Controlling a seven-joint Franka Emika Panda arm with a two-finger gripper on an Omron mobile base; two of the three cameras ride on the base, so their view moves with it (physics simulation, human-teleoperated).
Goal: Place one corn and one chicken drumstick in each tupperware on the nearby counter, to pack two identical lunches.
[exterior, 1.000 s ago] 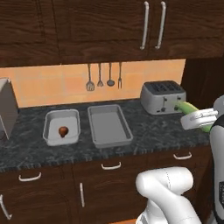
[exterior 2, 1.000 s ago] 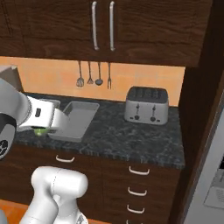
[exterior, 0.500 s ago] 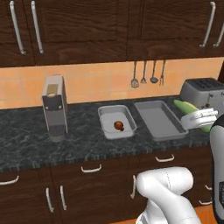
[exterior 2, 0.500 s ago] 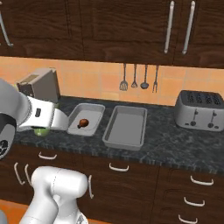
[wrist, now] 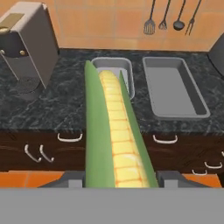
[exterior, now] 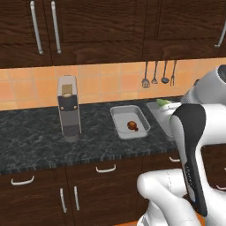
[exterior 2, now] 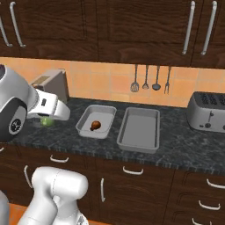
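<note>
Between tool (wrist: 118, 175) fingers, husked corn (wrist: 114, 140)

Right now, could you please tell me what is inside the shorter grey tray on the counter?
One chicken drumstick lies in the shorter tray, with bare floor around it. In the hand view, the corn held by the gripper covers part of that tray.

Base has driven left along the counter (exterior: 39, 141): toaster (exterior 2: 206, 112) out of left base view, coffee machine (exterior: 68, 108) now in frame. Short tupperware (wrist: 113, 72) now straight ahead of gripper (wrist: 116, 175).
</note>
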